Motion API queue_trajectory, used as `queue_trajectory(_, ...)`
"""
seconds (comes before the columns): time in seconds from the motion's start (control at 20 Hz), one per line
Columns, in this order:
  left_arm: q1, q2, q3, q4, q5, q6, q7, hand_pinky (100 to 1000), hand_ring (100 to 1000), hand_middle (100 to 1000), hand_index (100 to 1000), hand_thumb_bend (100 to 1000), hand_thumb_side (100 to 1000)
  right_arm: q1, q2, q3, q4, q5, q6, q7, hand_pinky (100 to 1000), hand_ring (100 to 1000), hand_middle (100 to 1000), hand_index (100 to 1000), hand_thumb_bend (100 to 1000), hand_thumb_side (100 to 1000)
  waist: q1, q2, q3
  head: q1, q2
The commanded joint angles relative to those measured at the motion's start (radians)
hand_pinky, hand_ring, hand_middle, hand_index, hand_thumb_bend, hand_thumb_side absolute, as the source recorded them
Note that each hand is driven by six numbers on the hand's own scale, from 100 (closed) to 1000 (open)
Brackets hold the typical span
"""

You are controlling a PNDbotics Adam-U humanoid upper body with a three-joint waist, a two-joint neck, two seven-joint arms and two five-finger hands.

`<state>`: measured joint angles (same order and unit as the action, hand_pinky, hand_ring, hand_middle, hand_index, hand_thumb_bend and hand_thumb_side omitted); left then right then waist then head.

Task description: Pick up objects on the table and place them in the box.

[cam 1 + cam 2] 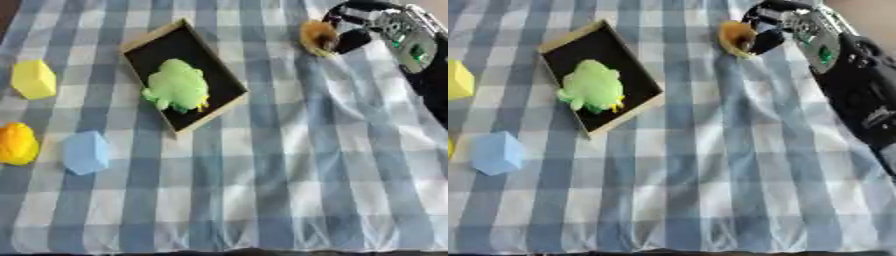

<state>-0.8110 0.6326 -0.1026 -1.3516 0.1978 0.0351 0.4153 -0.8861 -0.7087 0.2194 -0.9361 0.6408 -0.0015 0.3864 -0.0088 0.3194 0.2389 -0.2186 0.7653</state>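
We see the right robot hand (765, 31) curled around an orange object (737, 37); it may slip before reaching the box (133, 46), where a green toy (178, 86) crowds the space.

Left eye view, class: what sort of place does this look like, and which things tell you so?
Probably a tabletop set up for robot sorting practice: a blue checked cloth, a shallow box holding a green toy, and coloured blocks laid out nearby.

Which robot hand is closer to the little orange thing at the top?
The right. The right hand is curled around the orange thing at the table's far right, past the box. The left hand shows in neither view.
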Motion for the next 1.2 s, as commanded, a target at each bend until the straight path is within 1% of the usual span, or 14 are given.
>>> queue_trajectory(0.05,-0.019,0.019,0.008,-0.016,0.004,-0.002,0.005,797,859,800,871,511,690,-0.008,-0.024,-0.014,-0.022,-0.022,0.027,-0.047,878,765,398,539,123,228,0.005,-0.008,0.001,0.002,0.005)
queue_trajectory(0.1,-0.019,0.019,0.008,-0.016,0.004,-0.001,0.005,797,859,799,870,512,690,-0.003,-0.030,-0.014,-0.035,-0.035,0.033,-0.062,871,752,384,511,101,218,0.005,-0.009,0.000,0.003,0.005)
queue_trajectory(0.2,-0.020,0.020,0.008,-0.015,0.003,-0.001,0.006,797,859,798,869,512,689,0.018,-0.050,-0.013,-0.074,-0.068,0.043,-0.085,857,724,369,466,100,192,0.003,-0.013,0.000,0.004,0.005)
queue_trajectory(0.25,-0.020,0.020,0.008,-0.016,0.002,-0.001,0.006,797,858,797,869,513,688,0.024,-0.058,-0.012,-0.090,-0.086,0.050,-0.093,851,709,360,445,100,159,0.003,-0.015,-0.001,0.004,0.005)
queue_trajectory(0.3,-0.020,0.020,0.008,-0.016,0.002,-0.001,0.007,797,858,797,868,513,687,0.029,-0.064,-0.010,-0.103,-0.101,0.059,-0.100,846,699,368,442,100,100,0.002,-0.017,-0.001,0.005,0.005)
queue_trajectory(0.45,-0.019,0.021,0.009,-0.016,0.002,0.000,0.009,796,857,795,868,512,685,0.037,-0.074,-0.003,-0.140,-0.141,0.085,-0.117,842,686,384,437,100,100,0.001,-0.025,-0.002,0.005,0.005)
queue_trajectory(0.6,-0.018,0.023,0.010,-0.016,0.001,0.001,0.011,796,855,791,866,514,683,0.042,-0.082,0.002,-0.187,-0.192,0.107,-0.109,844,682,386,441,100,100,0.000,-0.035,-0.002,0.005,0.005)
queue_trajectory(0.95,-0.016,0.027,0.010,-0.016,-0.002,0.002,0.010,795,853,789,865,516,681,0.041,-0.108,0.013,-0.345,-0.257,0.144,-0.091,845,678,391,445,100,100,-0.008,-0.057,-0.005,0.005,0.005)
queue_trajectory(1.05,-0.016,0.029,0.009,-0.019,-0.004,0.002,0.010,795,852,788,864,516,680,0.031,-0.106,0.025,-0.402,-0.273,0.149,-0.087,844,668,386,440,100,100,-0.010,-0.061,-0.004,0.005,0.005)
queue_trajectory(1.2,-0.017,0.029,0.008,-0.026,-0.011,0.001,0.009,795,852,787,864,520,677,-0.001,-0.075,0.068,-0.466,-0.276,0.155,-0.062,843,663,389,444,100,100,-0.011,-0.066,0.001,0.002,0.005)
